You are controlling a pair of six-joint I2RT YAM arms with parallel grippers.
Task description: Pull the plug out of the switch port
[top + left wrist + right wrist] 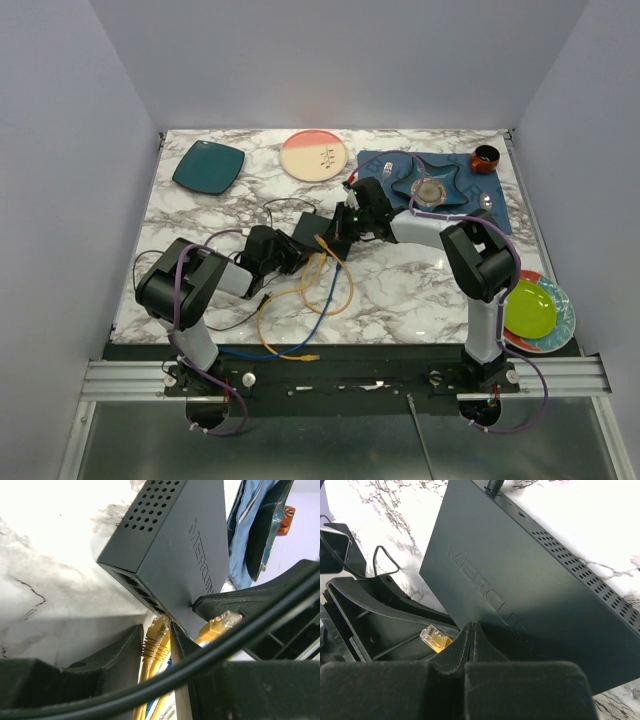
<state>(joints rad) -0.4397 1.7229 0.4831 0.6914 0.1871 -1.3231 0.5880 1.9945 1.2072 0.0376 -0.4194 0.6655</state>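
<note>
Left tool [156, 632]: part open around yellow plug [159, 622].
Plug: seems seated in switch [175, 540]; pulling is left.
Right tool [471, 630]: closed, holding nothing.

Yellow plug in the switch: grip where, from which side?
Grip the yellow plug at its boot just outside the port, a finger each side, coming head-on at the switch's socket face, along the cable; the left gripper is placed to grip it so.

Left wrist view: the left gripper [156, 626] covers the near end of the switch [170, 545] socket row; yellow plug [152, 642] seating is indeterminate. Top view: sockets too small to resolve.
</note>
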